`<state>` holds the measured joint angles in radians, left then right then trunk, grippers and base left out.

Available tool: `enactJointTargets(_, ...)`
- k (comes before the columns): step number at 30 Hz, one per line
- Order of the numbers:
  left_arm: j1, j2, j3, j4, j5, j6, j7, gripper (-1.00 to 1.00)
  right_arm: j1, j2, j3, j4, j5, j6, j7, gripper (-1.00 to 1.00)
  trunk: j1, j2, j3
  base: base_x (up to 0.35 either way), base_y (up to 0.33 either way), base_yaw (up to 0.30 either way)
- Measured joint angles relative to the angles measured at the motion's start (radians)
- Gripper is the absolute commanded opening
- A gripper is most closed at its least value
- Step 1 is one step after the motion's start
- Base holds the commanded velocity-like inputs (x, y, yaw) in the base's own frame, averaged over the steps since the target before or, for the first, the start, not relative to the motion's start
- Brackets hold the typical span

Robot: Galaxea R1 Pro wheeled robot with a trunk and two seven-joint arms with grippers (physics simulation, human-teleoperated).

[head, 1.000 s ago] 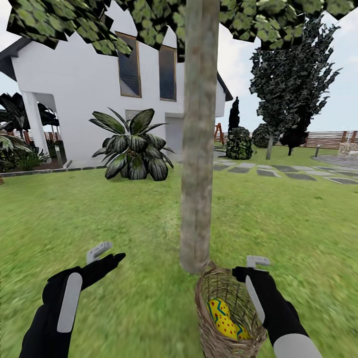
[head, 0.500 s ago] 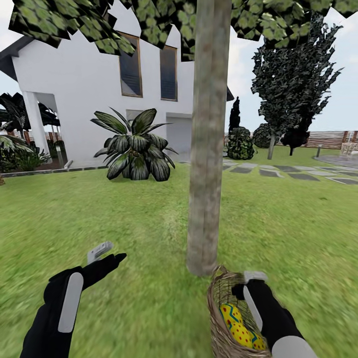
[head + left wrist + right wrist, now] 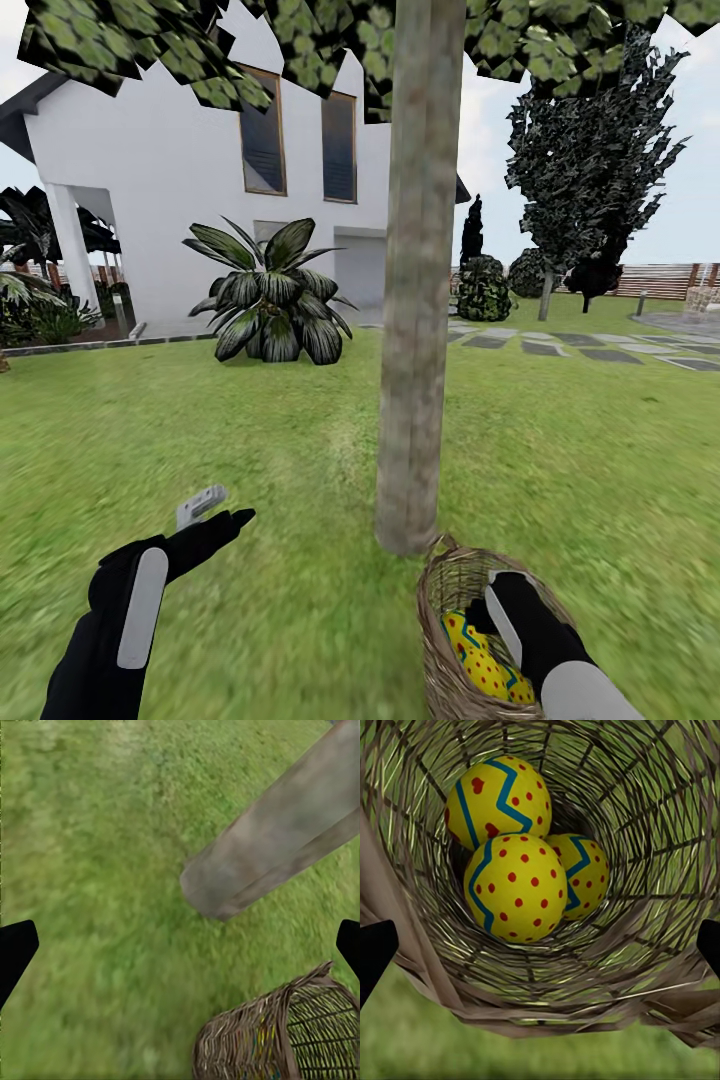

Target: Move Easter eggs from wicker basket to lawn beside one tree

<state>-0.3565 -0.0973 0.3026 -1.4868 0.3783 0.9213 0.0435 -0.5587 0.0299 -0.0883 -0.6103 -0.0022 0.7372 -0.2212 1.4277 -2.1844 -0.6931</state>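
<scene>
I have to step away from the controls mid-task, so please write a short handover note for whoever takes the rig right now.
Left gripper: open, empty, over the lawn left of the tree.
Right gripper: open, empty, at the mouth of the wicker basket, aimed at the eggs.
The basket sits at the foot of the trunk.
All three Easter eggs lie together in the basket.
Done: robot positioned at the tree.
Left: lift out each egg and set it on the grass beside this tree.

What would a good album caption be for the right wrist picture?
Three Easter eggs nestle deep in the wicker basket, seen between the open right gripper fingertips.
</scene>
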Motion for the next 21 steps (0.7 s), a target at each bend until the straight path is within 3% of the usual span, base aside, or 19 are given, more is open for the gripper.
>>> enactJointTargets(4,0.000,0.000,-0.003,-0.001,0.000,0.000,0.003,1.00,-0.001,0.000,0.000,0.001,0.000,0.000,0.001,1.00,0.015,-0.028,-0.012,0.000,0.000,0.000)
enactJointTargets(9,0.000,0.000,-0.049,-0.002,0.000,0.000,0.005,1.00,-0.001,0.000,0.000,0.002,-0.001,0.001,0.005,1.00,0.034,-0.063,-0.028,0.000,0.000,0.000)
enactJointTargets(13,0.000,0.000,-0.058,-0.002,-0.001,0.000,0.006,1.00,-0.006,-0.002,-0.002,0.007,-0.002,0.003,0.006,1.00,0.050,-0.091,-0.041,0.000,0.000,0.000)
enactJointTargets(17,0.000,0.000,-0.060,-0.001,-0.003,0.000,0.006,1.00,-0.050,-0.024,-0.006,0.049,-0.003,0.008,0.006,1.00,0.065,-0.119,-0.053,0.000,0.000,0.000)
enactJointTargets(18,0.000,0.000,-0.060,0.000,-0.003,0.000,0.006,1.00,-0.098,-0.038,-0.007,0.105,-0.003,0.009,0.006,1.00,0.069,-0.126,-0.056,0.000,0.000,0.000)
enactJointTargets(21,0.000,0.000,-0.060,-0.001,-0.003,0.000,0.006,1.00,-0.153,-0.048,-0.006,0.166,-0.005,0.010,0.007,1.00,0.080,-0.147,-0.066,0.000,0.000,0.000)
